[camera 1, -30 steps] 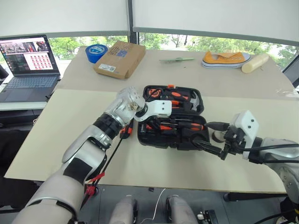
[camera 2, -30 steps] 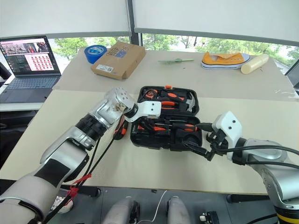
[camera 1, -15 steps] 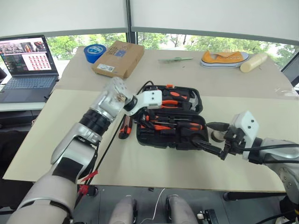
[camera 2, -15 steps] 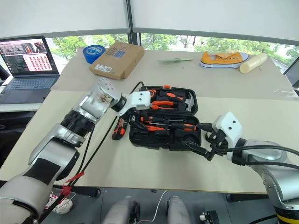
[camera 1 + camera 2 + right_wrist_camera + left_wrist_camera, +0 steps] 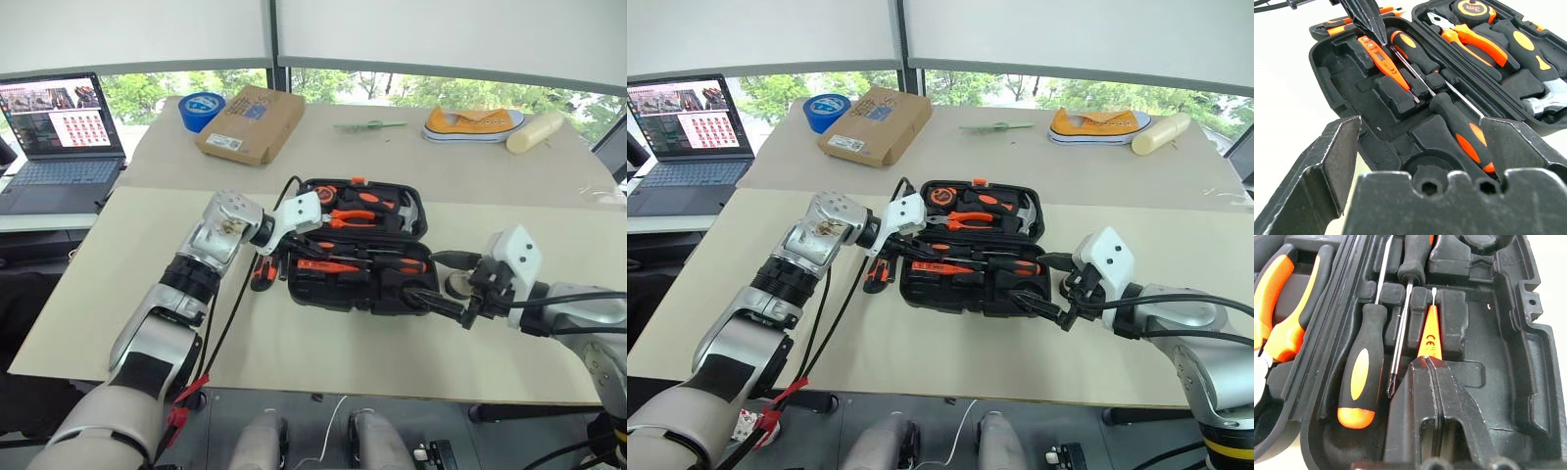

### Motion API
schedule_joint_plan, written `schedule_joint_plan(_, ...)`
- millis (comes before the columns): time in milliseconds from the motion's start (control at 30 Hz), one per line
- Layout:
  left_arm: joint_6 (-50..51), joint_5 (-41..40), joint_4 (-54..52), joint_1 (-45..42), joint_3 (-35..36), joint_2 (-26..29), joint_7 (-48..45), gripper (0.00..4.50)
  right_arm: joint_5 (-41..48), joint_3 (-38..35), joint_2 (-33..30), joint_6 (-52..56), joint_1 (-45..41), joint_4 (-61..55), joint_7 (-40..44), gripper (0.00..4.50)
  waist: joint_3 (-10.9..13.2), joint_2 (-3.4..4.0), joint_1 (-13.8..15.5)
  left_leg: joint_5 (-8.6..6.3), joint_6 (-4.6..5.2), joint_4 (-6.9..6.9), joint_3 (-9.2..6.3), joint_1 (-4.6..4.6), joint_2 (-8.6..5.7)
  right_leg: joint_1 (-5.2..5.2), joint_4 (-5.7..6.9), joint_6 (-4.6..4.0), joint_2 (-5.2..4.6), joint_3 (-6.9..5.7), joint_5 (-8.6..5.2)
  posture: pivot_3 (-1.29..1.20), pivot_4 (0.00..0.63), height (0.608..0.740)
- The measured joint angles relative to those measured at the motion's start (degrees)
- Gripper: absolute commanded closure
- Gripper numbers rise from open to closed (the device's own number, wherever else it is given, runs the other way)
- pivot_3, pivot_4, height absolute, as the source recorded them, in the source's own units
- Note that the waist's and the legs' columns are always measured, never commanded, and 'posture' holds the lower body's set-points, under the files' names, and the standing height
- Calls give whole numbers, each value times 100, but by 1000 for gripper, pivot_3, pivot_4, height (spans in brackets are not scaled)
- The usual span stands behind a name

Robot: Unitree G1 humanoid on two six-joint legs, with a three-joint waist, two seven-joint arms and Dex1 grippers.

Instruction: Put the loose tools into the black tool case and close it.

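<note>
Over the near-left corner of the open black tool case [image 5: 358, 257], my left gripper [image 5: 1431, 363] has its two fingers pressed flat together with nothing between them, the tips resting on or just above the handle end of the small all-orange screwdriver [image 5: 1430, 335], which lies in its slot. Beside it sit the two long orange-and-black-handled screwdrivers [image 5: 1364, 369], laid head to tail. I judge the step in hand is seating that small driver, so I should push straight down on the handle and not sideways, or it may ride up over the slot's ridges. My right gripper [image 5: 451, 307] hovers at the case's near-right corner, fingers spread wide and empty, close to the small dark tape roll [image 5: 457, 286] on the table just beside the case. The round recess at that corner looks made for the roll. The utility knife [image 5: 263, 270] lies outside, touching or just beside the case's left wall; both must go in before I fold the lid over.
</note>
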Motion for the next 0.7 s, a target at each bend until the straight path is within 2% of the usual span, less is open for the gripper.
schedule_joint_plan(400,-863,366,307,51,-236,-73,396,4483,9,0,0,6,20,-8,-13,0,-1,1,6,-1,2,0,-3,29,0,36,-6,0,-1,-2,0,0,150,735)
schedule_joint_plan(700,-924,362,261,171,-215,-66,404,4483,10,0,25,7,19,-16,-14,0,-2,2,-2,-5,8,-5,-4,52,2,58,-12,1,1,-3,-1,0,150,735)
